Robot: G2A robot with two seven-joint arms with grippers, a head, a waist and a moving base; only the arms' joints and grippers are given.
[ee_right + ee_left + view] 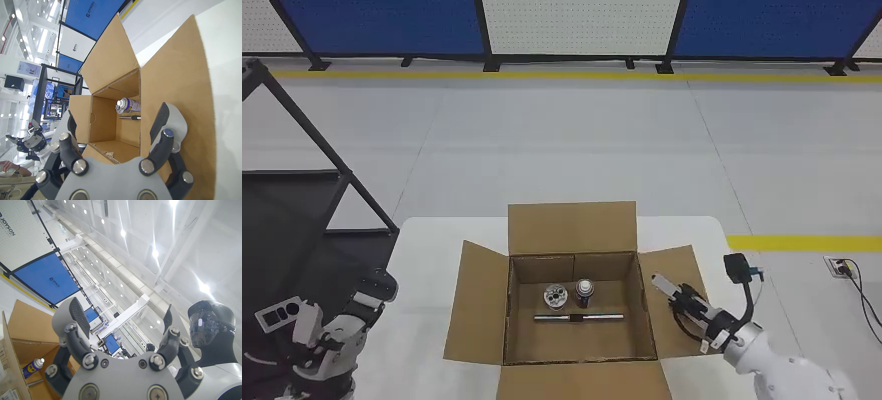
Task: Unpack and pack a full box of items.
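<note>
Top view: an open cardboard box [572, 228] stands mid-table [422, 300], reaching the near edge, with all four flaps folded outward. On its floor lie a spray can [585, 291], a round metal part [555, 295] just beside it on the side toward the table's left edge, and a metal rod [580, 317] lying crosswise on the near side of both. The right gripper [674, 290] sits over the box's right flap, near the table's near-right corner. The left gripper [380, 288] is at the table's left edge, well apart from the box. Left wrist view: the left gripper [122, 306] points up toward the ceiling, fingers spread wide with nothing between them; the box [28, 323] and the spray can [33, 367] inside it show off to one side. Right wrist view: the right gripper [117, 111] is spread open and empty, above the flap and facing into the box [175, 85], where the spray can [130, 106] and one end of the rod [130, 117] show past the flap-side wall.
</note>
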